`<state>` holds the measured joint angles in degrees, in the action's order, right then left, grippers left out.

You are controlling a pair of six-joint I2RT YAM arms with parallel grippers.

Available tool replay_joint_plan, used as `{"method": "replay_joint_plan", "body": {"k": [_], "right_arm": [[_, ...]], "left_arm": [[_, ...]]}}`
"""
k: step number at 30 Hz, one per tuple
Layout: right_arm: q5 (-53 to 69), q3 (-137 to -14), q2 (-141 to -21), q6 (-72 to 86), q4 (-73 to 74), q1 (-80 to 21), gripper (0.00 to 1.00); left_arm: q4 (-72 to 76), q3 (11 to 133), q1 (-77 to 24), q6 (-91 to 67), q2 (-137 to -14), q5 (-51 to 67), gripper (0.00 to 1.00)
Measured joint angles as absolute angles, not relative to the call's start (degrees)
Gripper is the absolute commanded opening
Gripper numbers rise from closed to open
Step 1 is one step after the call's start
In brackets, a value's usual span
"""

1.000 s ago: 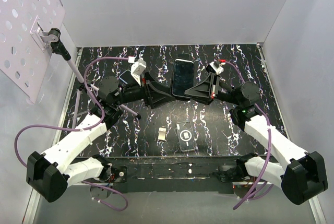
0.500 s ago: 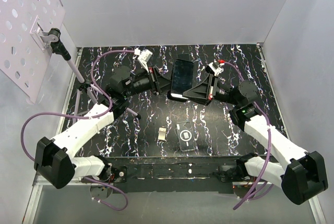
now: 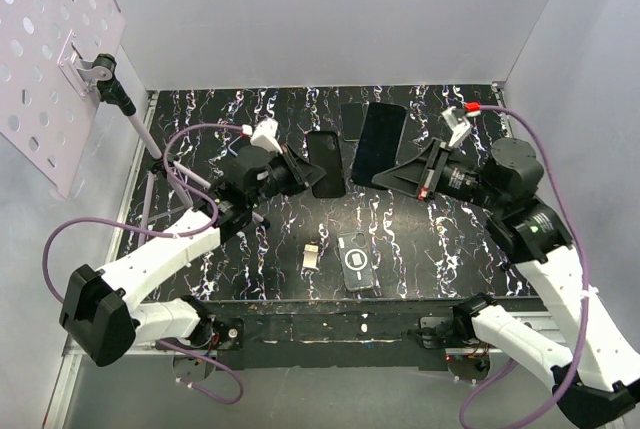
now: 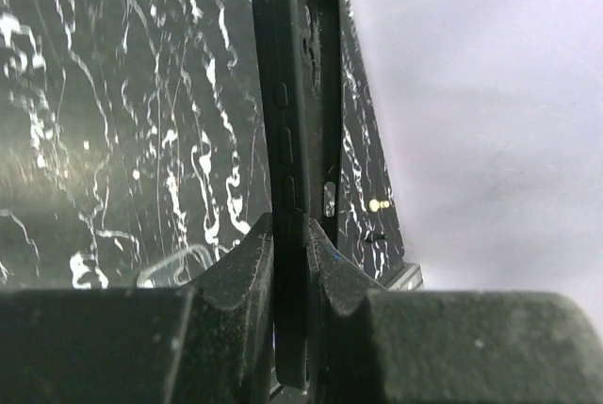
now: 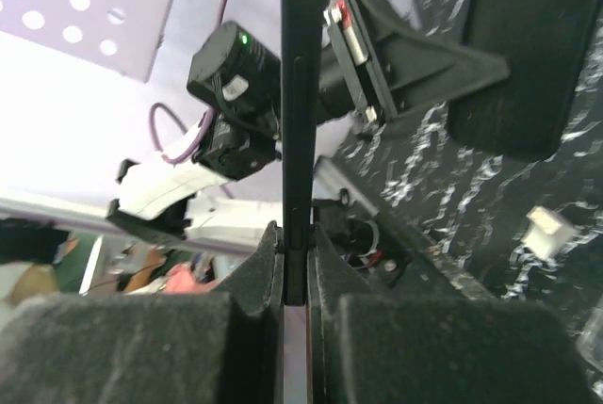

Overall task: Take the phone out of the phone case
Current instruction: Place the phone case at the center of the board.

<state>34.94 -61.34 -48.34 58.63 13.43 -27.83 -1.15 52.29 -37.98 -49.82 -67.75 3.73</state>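
Visibly, L hand (image 3: 300,171) clamps case (image 3: 323,164), R hand (image 3: 386,177) clamps phone (image 3: 378,144), apart.

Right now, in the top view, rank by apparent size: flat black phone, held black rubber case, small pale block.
Flat black phone
Held black case, unsure since both are raised
Small pale block, clearly smallest

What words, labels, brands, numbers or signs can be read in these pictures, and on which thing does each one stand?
No word, brand or number can be read in any view.
On the dark case lying flat: a pale ring mark, no letters.
On the phone case in the left gripper: no print visible.
On the phone in the right gripper: no text visible.
The small white object: too small to read.
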Motion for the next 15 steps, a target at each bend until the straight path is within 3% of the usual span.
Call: {"method": "replay_joint_plan", "body": {"k": [7, 15], "right_arm": [[24.2, -65.2, -44.5, 48.9, 28.1, -27.8, 0.01], [19.9, -65.3, -42.5, 46.1, 35.2, -27.8, 0.01]], "left_arm": [[5.1, 46.0, -50.0, -61.9, -72.8, -2.0, 0.00], [11.7, 50.5, -65.3, -77.4, -95.4, -8.8, 0.00]]}}
